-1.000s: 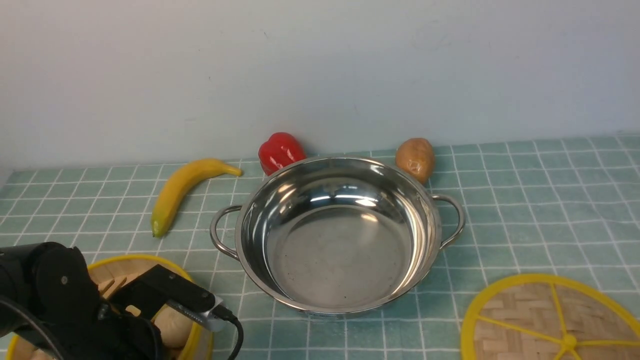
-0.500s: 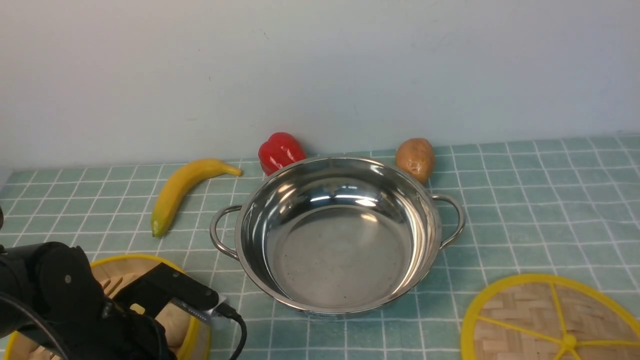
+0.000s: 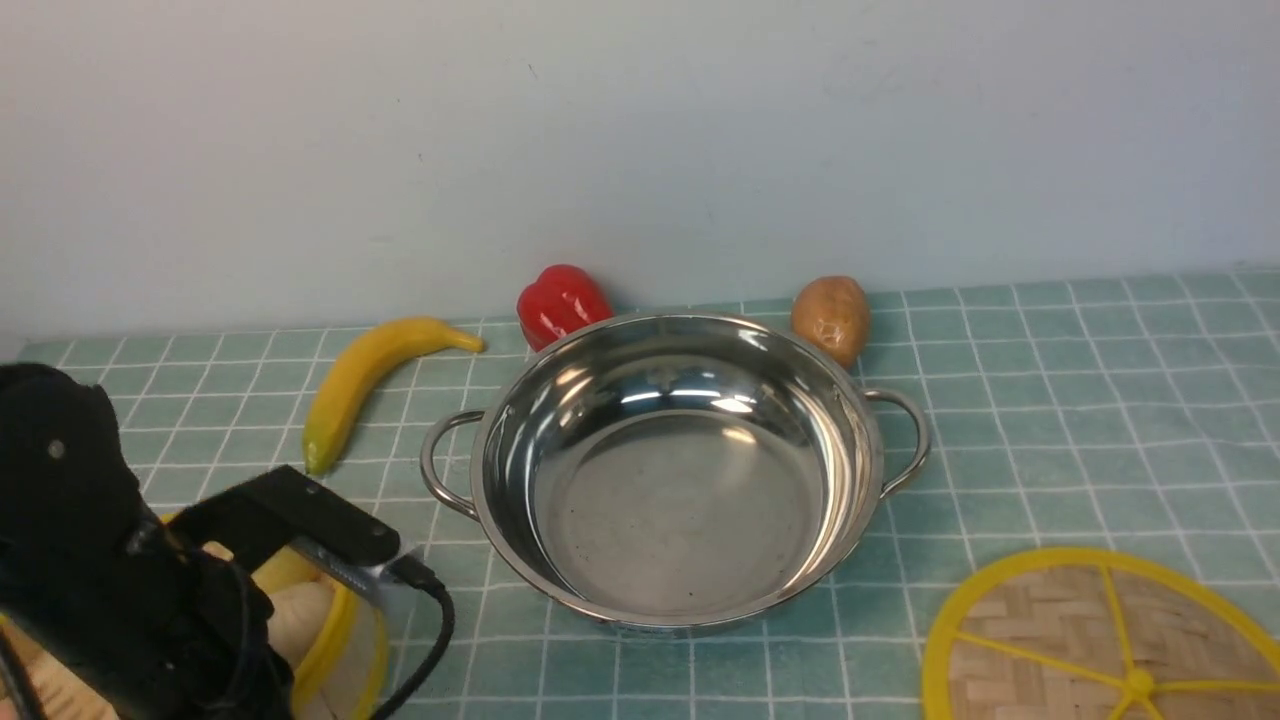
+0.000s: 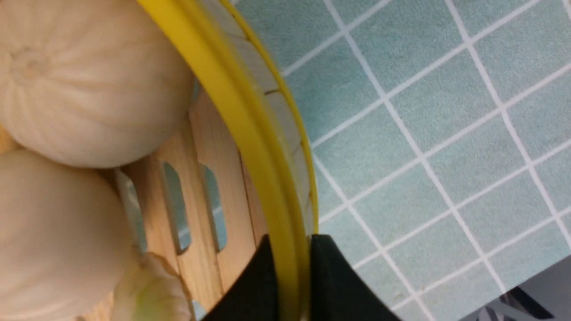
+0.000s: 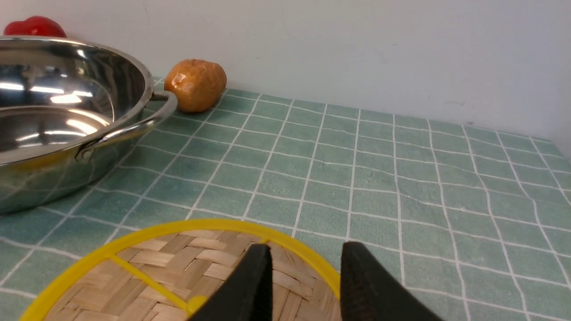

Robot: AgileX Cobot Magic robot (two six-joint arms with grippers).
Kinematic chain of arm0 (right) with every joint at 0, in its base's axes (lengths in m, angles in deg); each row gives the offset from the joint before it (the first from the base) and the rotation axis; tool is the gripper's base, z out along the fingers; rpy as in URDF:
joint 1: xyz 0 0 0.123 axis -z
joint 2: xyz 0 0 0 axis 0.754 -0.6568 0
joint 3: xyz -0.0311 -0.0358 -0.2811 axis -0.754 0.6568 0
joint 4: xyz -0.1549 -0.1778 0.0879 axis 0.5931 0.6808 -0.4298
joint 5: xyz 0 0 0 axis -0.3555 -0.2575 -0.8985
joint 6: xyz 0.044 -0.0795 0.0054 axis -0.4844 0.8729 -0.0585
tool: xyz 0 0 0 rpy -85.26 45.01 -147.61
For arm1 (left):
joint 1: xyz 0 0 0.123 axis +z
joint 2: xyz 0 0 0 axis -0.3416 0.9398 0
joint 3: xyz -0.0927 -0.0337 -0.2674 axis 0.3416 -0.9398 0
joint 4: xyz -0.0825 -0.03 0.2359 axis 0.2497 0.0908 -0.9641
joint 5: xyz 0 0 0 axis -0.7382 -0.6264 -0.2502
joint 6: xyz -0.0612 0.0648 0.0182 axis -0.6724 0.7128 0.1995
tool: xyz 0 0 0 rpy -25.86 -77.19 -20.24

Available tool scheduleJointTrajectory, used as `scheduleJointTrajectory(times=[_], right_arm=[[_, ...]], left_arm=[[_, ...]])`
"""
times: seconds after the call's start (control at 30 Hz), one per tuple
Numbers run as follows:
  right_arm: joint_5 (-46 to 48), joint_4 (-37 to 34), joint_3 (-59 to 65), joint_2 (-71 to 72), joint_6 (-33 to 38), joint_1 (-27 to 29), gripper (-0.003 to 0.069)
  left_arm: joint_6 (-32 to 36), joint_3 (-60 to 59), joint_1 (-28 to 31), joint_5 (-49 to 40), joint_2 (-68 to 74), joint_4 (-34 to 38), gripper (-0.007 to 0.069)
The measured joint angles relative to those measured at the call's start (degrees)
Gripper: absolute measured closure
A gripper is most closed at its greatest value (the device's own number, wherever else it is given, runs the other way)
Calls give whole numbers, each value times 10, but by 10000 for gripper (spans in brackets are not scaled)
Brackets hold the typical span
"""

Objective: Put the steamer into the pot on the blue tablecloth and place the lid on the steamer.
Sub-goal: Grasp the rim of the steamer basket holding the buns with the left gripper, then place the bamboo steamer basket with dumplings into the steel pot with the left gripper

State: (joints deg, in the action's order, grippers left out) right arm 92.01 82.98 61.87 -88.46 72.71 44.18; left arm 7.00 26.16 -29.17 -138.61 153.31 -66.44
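While my left arm [image 3: 90, 560] crowds the near-left corner of the blue tablecloth [image 3: 1050, 420] in the front view, the steamer [image 3: 338, 615] peeks out behind it, the pot [image 3: 690, 520] stands empty mid-cloth and the lid [image 3: 1050, 640] lies near right. Left wrist view: my left claw [image 4: 292, 256] is clenched on the steamer's yellow rim, buns [image 4: 84, 84] inside. This is the pick-up, I judge, next needing a level carry over the pot's wall. Right wrist view: my right claw [image 5: 306, 256] hangs released above the lid.

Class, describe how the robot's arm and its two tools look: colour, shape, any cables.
The left arm is bulky, rounded and black, with a black cable looping from a silver-edged block. The left tool and right tool have black tapering fingers.
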Motion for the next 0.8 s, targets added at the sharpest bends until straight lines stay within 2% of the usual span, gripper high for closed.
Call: scheduleJointTrajectory(times=[0.23,0.43,0.7,0.8], right_arm=[[0,0,0,0,0,0,417],[0,0,0,0,0,0,417],[0,-1,0,0,0,0,417],[0,-1,0,0,0,0,417]], left_arm=[[20,117,-20,-47,-7,-22,574],[45,189,-102,-51,6,-22,574],[102,262,-222,-54,104,-23,574],[120,279,-242,-41,131,-29,574]])
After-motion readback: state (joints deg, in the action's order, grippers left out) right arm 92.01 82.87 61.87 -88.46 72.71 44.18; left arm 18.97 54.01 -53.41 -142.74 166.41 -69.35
